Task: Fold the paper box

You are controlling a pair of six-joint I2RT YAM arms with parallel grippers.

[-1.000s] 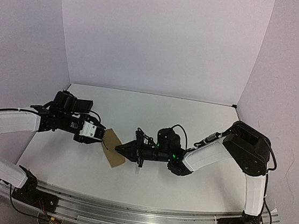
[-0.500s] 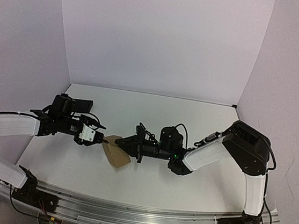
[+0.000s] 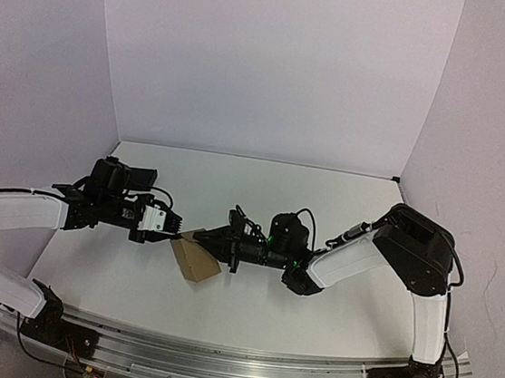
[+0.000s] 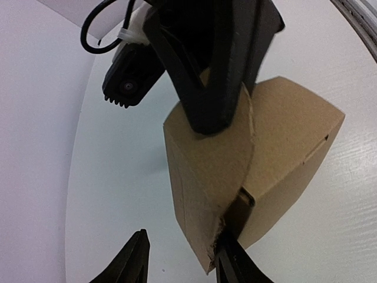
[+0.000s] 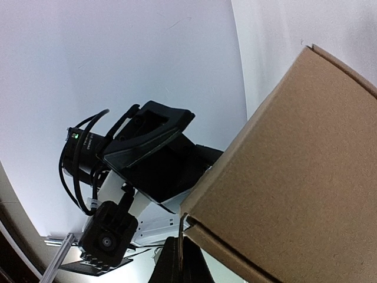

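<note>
Two grippers meet at paper box (image 3: 194,263). Right gripper (image 3: 201,241): jaws closed tight, tips pinching box flap. Left gripper (image 4: 182,264): jaws partly apart, straddling lower corner, nothing clamped. Box hangs above tabletop (image 3: 262,186). Judgement: mostly folded, already squarish; side seam (image 4: 238,200) gapes, flap wants tucking.
</note>
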